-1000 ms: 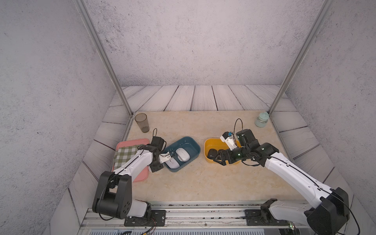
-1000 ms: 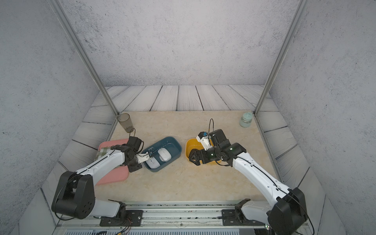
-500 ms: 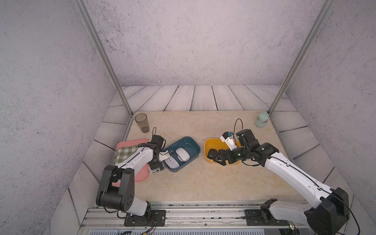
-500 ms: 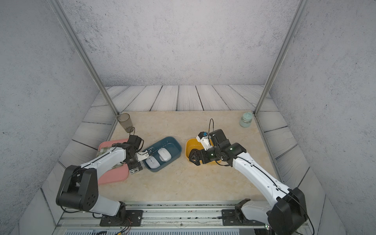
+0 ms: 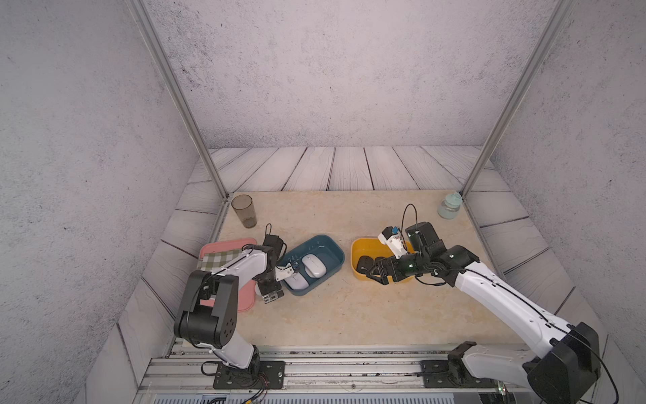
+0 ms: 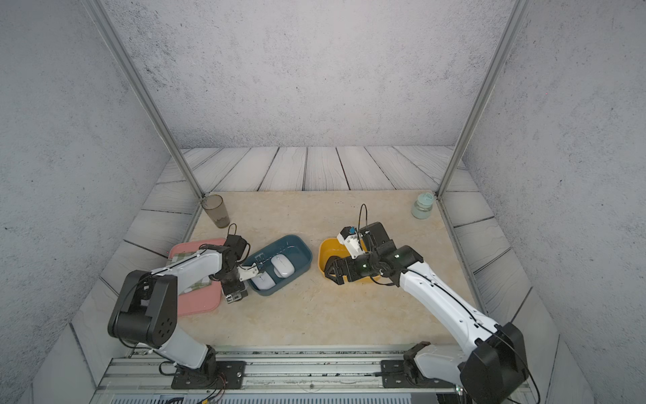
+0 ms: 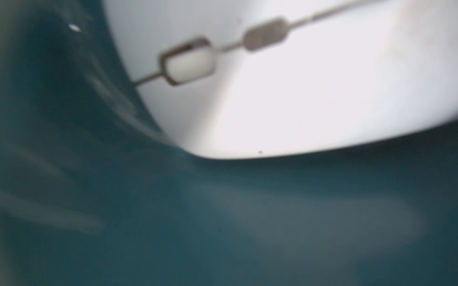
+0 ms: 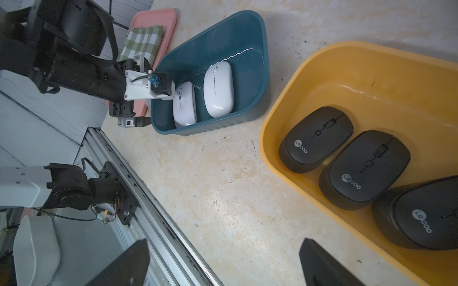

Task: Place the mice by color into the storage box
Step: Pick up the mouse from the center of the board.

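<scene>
Your right claw [image 8: 225, 244] hangs wide open and empty by the yellow bin [image 8: 292, 81], where three black mice [image 8: 366, 168] lie side by side. Your left claw [image 5: 289, 274] is down at the table just left of the blue bin [image 8: 210, 127], which holds two white mice [image 8: 218, 89]. Its fingers are wide open. No third white mouse shows clearly. The white shells look light, hard and glossy, so likely slippery. Pinch low across the long flanks at mid-body.
</scene>
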